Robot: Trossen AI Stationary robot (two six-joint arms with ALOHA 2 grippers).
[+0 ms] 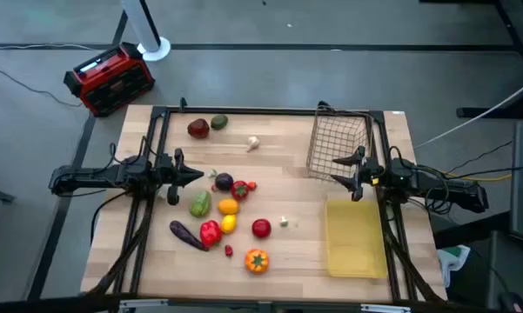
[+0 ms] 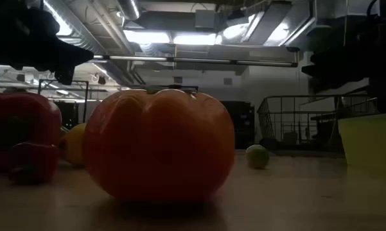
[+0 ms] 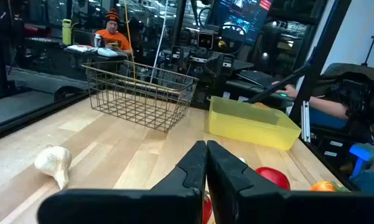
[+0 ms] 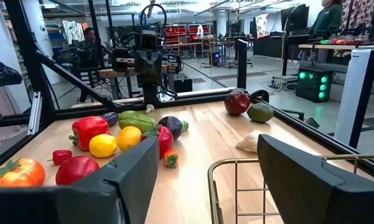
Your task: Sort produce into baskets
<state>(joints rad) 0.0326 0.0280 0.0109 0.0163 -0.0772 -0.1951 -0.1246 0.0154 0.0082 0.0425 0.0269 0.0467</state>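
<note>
Both claws hung above the wooden surface [image 1: 287, 165] with nothing in them. Left claw [image 1: 197, 175] had its fingers pressed together, just short of the cluster of small toy produce [image 1: 222, 213]: a purple eggplant-like piece, a green cucumber, a yellow lemon, red peppers and a red apple lay just ahead of and beside its tip. Right claw [image 1: 338, 169] stood with fingers apart, hovering at the rim of the dark wire-mesh square basket [image 1: 338, 139], with the flat yellow plastic tray [image 1: 355, 236] just beside it. A white garlic bulb [image 1: 253, 143], a red apple and a green avocado lay apart, farther from both claws.

To do the pick well, the left claw would likely need to spread its fingers first, then choose an outlying piece, so neighbours are not knocked and rolled. A straight descent over a rounded fruit's middle seemed safest.

No readable brand or writing showed on anything.
</note>
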